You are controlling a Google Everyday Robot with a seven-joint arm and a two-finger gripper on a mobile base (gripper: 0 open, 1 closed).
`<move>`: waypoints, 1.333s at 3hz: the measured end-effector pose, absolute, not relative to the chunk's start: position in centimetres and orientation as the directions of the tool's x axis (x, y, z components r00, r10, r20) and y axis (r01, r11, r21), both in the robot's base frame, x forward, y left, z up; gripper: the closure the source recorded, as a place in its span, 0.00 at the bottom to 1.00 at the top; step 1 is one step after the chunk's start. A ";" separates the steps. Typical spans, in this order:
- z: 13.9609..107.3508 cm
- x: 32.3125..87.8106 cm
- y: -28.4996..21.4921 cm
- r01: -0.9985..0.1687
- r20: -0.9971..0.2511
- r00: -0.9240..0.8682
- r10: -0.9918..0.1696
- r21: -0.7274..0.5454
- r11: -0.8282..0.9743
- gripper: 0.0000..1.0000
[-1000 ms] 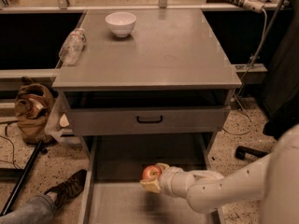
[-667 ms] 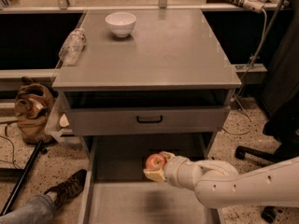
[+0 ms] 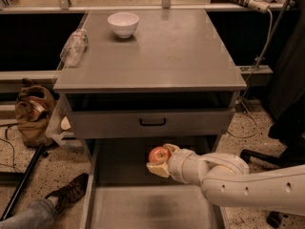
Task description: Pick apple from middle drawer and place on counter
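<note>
The apple is small and red-orange, held in my gripper above the open middle drawer. The gripper's pale fingers close around the apple from below and behind, just under the grey drawer front with the black handle. My white arm reaches in from the lower right. The counter is the flat grey cabinet top above and behind the gripper.
A white bowl and a lying plastic bottle sit at the counter's back left. A brown bag stands on the floor at left. A person's shoe lies beside the drawer's left wall. Cables hang at the right.
My gripper has risen with the apple from low in the drawer to just under the upper drawer front, shifting slightly right.
</note>
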State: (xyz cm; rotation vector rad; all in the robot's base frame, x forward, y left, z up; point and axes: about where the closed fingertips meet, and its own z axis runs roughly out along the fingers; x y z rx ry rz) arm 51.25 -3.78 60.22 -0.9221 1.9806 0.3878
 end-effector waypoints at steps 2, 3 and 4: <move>69.7 49.8 -7.5 -0.653 -0.832 -0.216 -0.511 -0.266 0.709 1.00; 75.6 49.7 -7.4 -0.621 -0.816 -0.145 -0.559 -0.364 0.694 1.00; 80.1 51.8 -5.5 -0.617 -0.794 -0.086 -0.602 -0.432 0.657 1.00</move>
